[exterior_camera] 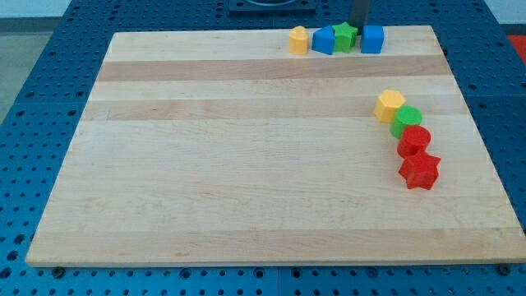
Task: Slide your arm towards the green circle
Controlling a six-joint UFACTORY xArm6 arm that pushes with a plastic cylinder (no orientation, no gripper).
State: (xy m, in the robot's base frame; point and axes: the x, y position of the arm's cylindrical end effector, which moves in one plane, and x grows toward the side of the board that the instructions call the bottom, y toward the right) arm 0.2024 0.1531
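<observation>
The green circle [406,121] lies at the board's right, in a curved chain of touching blocks: a yellow hexagon [389,105] above and to its left, a red circle [414,141] below it, and a red star [420,170] at the bottom. My tip [360,25] is at the view's top edge, just behind the gap between a green star [345,35] and a blue cube [372,39]. It is well above the green circle and a little to its left.
A row of blocks runs along the wooden board's [246,164] top edge: a yellow block [298,39], a blue block [324,39], then the green star and the blue cube. A blue pegboard surface [33,99] surrounds the board.
</observation>
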